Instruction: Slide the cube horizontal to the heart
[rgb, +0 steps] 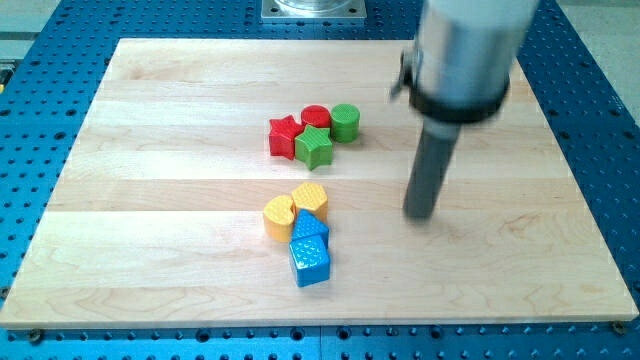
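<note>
Left of my tip (421, 215), well apart: blue cube (310, 261), below yellow heart (280, 215); end effector touching nothing.

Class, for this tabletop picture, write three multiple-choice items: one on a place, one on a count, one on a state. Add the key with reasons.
1. Where is my tip relative to the blocks?
A. at the view's right of both groups
B. between the two groups
C. at the view's left of both groups

2. How many green blocks are there?
A. one
B. two
C. three

3. Is my tip touching the blue cube?
A. yes, pressing it
B. no, bare board lies between them
C. it is hidden

Key: 1 A, the rod ends right of every block. 2 B, a green star and a green cylinder. 3 B, bare wooden board separates tip and cube.
</note>
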